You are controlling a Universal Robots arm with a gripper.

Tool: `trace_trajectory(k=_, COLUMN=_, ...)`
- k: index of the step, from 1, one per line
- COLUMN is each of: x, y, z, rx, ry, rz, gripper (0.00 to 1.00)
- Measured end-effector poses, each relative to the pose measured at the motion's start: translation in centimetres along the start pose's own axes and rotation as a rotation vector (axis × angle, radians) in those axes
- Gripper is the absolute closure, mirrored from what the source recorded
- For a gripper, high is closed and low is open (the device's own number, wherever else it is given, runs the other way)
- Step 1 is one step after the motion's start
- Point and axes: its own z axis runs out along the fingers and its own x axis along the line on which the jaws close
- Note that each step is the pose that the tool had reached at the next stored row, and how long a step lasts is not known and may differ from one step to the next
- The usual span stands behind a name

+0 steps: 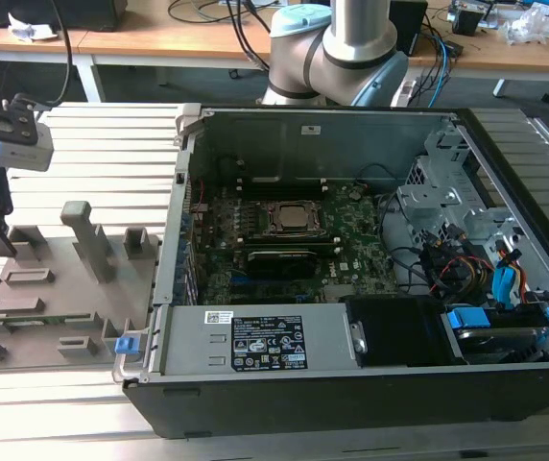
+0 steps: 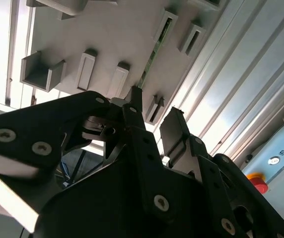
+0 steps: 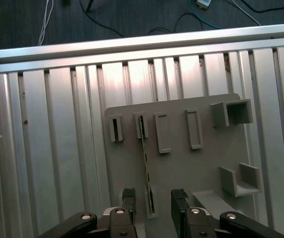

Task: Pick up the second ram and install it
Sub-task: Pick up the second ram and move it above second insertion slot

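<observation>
Ribbed aluminium table (image 1: 83, 134) runs under everything. Wooden desks (image 1: 159, 38) with trailing cables stand behind it in the exterior view, and dark floor (image 3: 132, 20) lies past the table's edge in the first wrist view. On the exterior view's left lies a grey fixture plate (image 3: 181, 168) with raised slots and open pockets. Just beside it, to the right, sits the open computer case (image 1: 351, 394), with the green motherboard (image 1: 351, 254) inside and the arm's base (image 1: 342, 48) behind.

My gripper (image 3: 154, 198) hangs over the plate with its fingers (image 3: 179, 197) partly open, gripping nothing. The second ram (image 3: 145, 158) stands on edge in the plate's slots. I see it as a thin line running from one slot toward the gap between the fingers, so its faces are hidden from me. I cannot tell whether the fingertips reach down to its level.

In the exterior view the frame's left edge cuts the gripper off, below a grey camera box (image 1: 20, 144) on the wrist. In the second wrist view the gripper's black linkage covers much of the plate, leaving a green sliver of the stick ahead of the fingertips.
</observation>
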Motion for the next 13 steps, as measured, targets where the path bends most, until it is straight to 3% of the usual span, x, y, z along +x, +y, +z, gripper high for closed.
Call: trace_trajectory(k=13, x=0.01, y=-0.03, z=0.82, rx=0.0002, ry=0.0009, rz=0.0, gripper=0.58)
